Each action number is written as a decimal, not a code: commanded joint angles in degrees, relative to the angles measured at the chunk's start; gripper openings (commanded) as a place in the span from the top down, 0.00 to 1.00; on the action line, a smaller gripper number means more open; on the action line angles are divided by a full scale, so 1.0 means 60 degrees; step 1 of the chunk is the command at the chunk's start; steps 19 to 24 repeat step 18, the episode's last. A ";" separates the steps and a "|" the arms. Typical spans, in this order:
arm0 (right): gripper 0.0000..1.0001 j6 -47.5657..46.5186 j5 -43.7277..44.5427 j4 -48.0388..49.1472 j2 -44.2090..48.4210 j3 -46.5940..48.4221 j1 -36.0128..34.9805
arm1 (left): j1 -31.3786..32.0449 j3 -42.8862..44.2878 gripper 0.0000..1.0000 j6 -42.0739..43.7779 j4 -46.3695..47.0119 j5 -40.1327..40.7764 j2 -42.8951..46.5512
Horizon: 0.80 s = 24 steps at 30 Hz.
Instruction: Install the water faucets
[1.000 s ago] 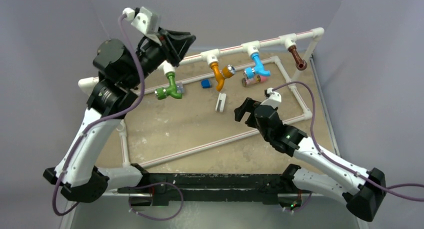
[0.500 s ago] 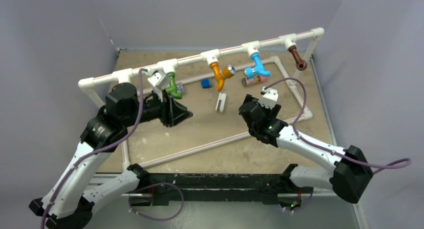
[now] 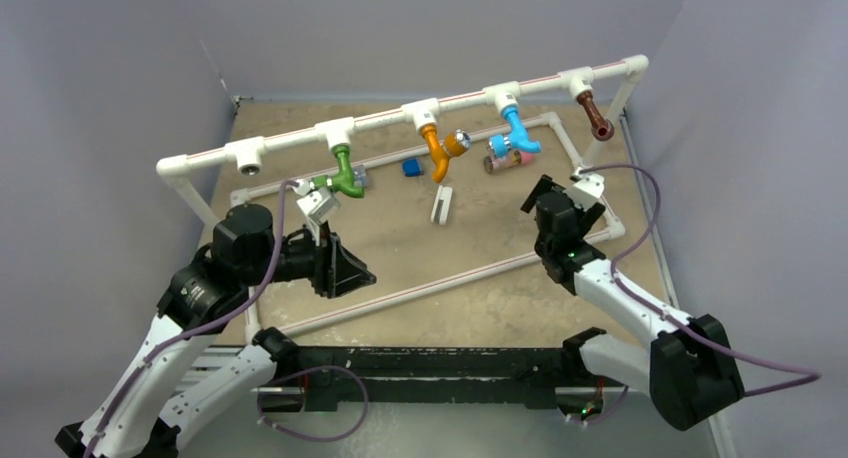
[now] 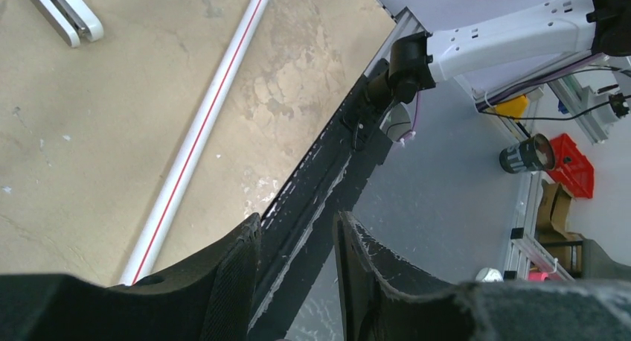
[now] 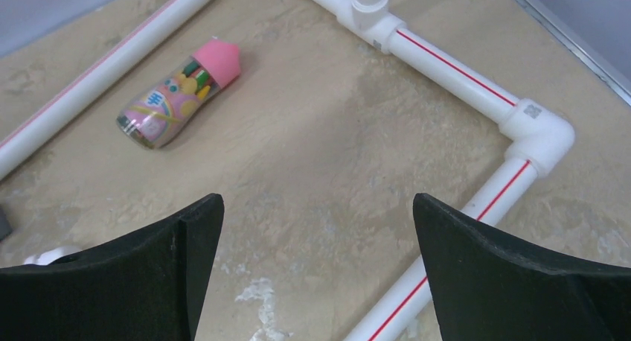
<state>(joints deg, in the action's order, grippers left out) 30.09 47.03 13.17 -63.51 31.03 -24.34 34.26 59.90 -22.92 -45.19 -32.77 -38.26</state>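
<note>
Two tools sit nearest, both empty: the left tool [image 4: 298, 218] hangs over the near left part of the worktop [image 3: 400, 258] with its jaws a narrow gap apart, and the right tool [image 5: 316, 199] is spread wide above bare board. Farther back, on the raised white pipe rail [image 3: 380, 121], hang the green faucet [image 3: 343, 175], orange faucet [image 3: 437, 153], blue faucet [image 3: 516, 130] and brown faucet [image 3: 594, 116] (the leftmost socket [image 3: 248, 158] holds none). They look like light, stiff, smooth plastic, probably slippery on the curve. I'd judge the straight stem just under the socket the best hold, not the bent spout.
</note>
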 commanded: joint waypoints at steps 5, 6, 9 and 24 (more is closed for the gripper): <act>0.01 -0.1293 -0.2593 0.2744 0.0370 -0.0366 0.0392 | 0.0031 -0.0908 0.60 -0.0008 0.1302 -0.1182 0.0060; 0.01 -0.1400 -0.2544 0.2748 0.0394 -0.0289 0.0386 | 0.0032 -0.0998 0.60 -0.0092 0.1662 -0.1416 0.0037; 0.01 -0.1777 -0.2403 0.3438 0.0159 -0.0481 0.0392 | 0.0020 -0.1523 0.60 -0.0276 0.2723 -0.1816 -0.0006; 0.01 -0.2090 -0.1847 0.3528 -0.1569 0.0098 0.0394 | 0.0021 -0.2409 0.60 0.0299 0.3522 -0.2111 -0.0029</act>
